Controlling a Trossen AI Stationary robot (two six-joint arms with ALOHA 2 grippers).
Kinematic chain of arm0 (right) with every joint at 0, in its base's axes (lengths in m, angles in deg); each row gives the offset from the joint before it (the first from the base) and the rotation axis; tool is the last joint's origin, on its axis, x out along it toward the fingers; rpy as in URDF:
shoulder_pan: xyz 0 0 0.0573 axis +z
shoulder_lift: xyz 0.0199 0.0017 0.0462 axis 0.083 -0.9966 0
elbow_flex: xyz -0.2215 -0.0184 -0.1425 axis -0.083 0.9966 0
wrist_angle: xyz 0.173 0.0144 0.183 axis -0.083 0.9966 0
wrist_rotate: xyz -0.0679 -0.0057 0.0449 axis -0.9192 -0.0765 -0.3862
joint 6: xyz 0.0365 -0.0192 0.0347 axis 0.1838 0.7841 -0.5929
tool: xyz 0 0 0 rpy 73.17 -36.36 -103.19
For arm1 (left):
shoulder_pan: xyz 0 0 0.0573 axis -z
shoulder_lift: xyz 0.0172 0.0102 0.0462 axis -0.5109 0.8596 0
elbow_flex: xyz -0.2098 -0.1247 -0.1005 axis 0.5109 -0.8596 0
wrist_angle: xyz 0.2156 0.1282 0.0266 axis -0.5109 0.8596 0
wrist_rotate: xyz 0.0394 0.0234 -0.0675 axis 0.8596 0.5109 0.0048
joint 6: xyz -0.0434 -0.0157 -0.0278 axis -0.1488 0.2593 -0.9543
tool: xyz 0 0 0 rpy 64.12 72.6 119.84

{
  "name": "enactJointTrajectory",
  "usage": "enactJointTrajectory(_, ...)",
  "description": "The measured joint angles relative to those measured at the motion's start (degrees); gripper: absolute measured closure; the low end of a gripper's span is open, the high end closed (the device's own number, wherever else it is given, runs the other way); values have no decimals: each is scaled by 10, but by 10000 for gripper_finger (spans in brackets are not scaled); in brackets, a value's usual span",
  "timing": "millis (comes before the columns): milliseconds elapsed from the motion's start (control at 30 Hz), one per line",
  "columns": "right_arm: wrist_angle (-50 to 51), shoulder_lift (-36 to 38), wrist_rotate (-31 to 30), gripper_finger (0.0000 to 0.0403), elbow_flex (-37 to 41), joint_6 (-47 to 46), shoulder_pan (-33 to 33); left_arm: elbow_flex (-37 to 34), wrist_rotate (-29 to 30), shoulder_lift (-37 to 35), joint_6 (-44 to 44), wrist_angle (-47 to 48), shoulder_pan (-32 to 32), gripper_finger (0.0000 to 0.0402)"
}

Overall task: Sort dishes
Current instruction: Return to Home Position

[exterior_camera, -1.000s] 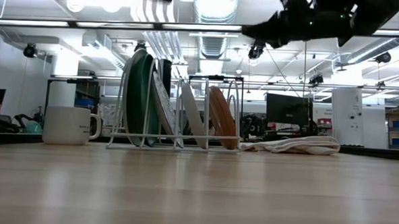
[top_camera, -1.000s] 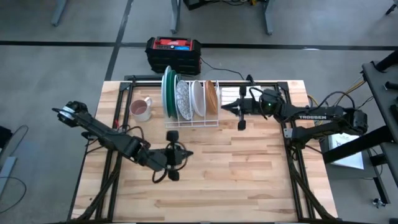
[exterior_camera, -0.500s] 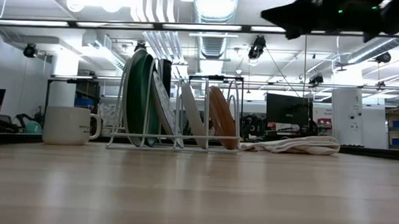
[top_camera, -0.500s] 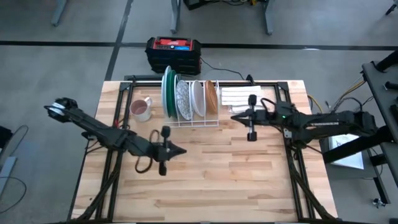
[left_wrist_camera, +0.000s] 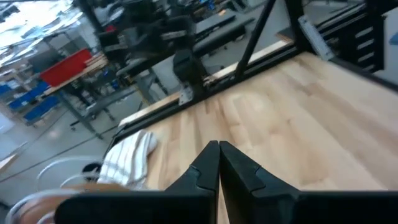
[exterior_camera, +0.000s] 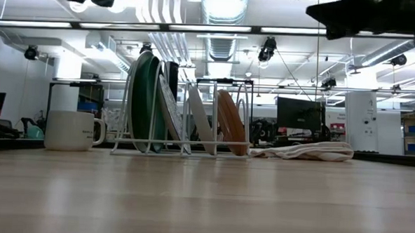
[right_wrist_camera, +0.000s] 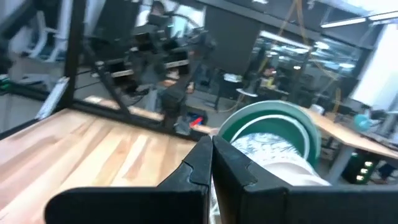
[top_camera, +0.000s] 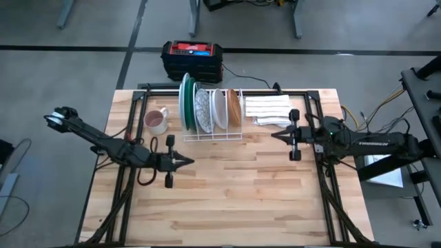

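The dishes stand on edge in a white wire rack [top_camera: 212, 132] at the far middle of the table: dark green plate [top_camera: 184, 102], grey-speckled plate [top_camera: 202, 109], white plate [top_camera: 219, 109] and brown plate [top_camera: 234, 107]. The low view shows the green plate [exterior_camera: 146, 103] at the rack's left end and the brown plate [exterior_camera: 230, 123] at its right end. My left gripper [top_camera: 190, 162] is shut and holds nothing, near the table's left, nearer than the rack. My right gripper [top_camera: 274, 136] is also shut and holds nothing, to the right of the rack. Both point roughly level toward the table's middle.
A white mug [top_camera: 156, 121] stands left of the rack, and a folded white striped cloth [top_camera: 267, 109] lies to its right. A red and black box [top_camera: 193, 58] sits beyond the far edge. The bare wooden table top [top_camera: 241, 200] spreads across the near half.
My left gripper has drawn back toward the table's left edge. My right gripper has drawn away from the rack toward the table's right edge. Both have stayed shut. The dishes have not moved.
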Motion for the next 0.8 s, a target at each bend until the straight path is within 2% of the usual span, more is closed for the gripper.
enactJointTrajectory(200,33,78,39,401,47,7,0,-52,16,-76,-13,2,-1,401)
enactJointTrajectory(533,60,169,39,401,100,-8,0,-133,82,-172,-53,-1,-2,401)
enactJointTrajectory(800,66,227,39,401,141,-18,0,-161,107,-217,-50,-13,-3,401)
